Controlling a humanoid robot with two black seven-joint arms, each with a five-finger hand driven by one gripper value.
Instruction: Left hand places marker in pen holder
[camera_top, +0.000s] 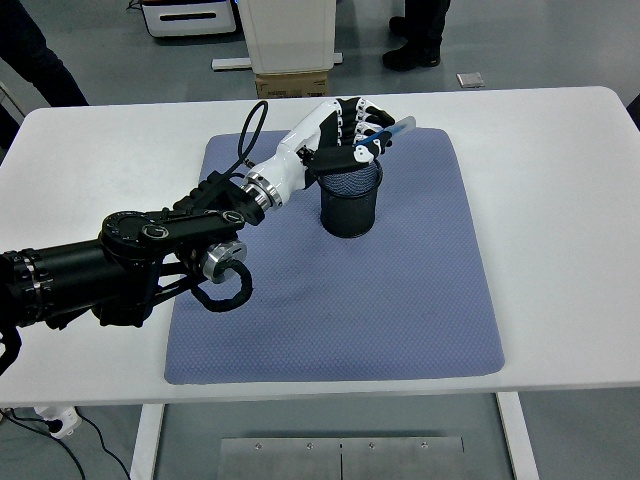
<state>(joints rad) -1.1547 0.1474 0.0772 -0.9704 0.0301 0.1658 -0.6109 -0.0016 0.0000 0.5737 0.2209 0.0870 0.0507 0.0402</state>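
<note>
My left hand (345, 135) grips the blue marker (383, 136) just above the rim of the black mesh pen holder (350, 203), which stands on the blue mat (400, 300) on the white counter (560, 200). With the marker near level, I judge I must tip it upright over the opening before letting go. My arm reaches in from the left, wrist raised, fingers curled round the barrel.

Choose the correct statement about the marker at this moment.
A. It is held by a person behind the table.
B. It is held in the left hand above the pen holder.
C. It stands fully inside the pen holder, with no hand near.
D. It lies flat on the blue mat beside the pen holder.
B: the left hand grips the blue marker tilted over the rim of the black mesh pen holder.
</note>
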